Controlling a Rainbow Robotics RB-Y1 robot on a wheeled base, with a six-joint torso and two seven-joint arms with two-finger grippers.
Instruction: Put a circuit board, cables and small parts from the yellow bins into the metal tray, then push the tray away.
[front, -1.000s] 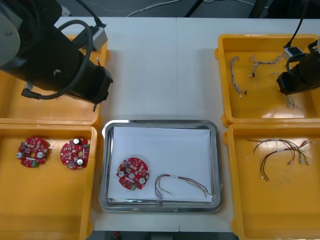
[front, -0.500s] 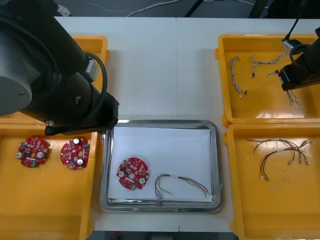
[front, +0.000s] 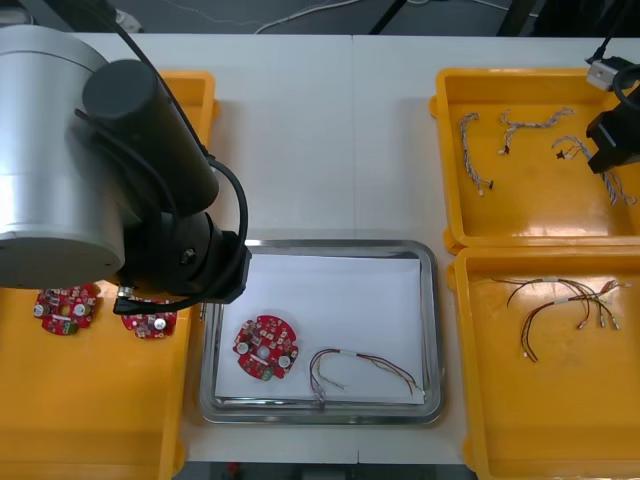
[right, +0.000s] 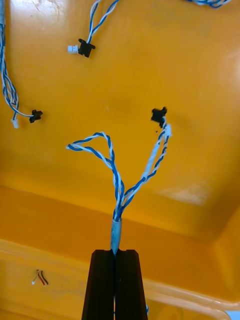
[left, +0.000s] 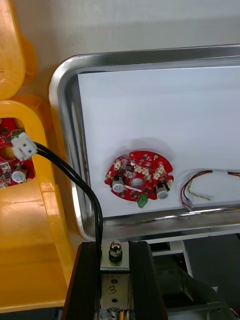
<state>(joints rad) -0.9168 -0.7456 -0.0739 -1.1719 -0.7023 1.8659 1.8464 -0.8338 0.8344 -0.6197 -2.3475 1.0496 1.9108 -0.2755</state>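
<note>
Left claw advanced gripping metal part, boards half-hidden, right claw pinching wires

An electronics workshop: yellow bins, circuit boards.

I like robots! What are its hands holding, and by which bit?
The right gripper pinches the twisted blue and white cable by its grey sleeve. The left gripper grips a small metal part by its sides.

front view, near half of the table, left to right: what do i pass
near left bin with two boards → tray holding a board, then a cable → near right bin with cables
</note>
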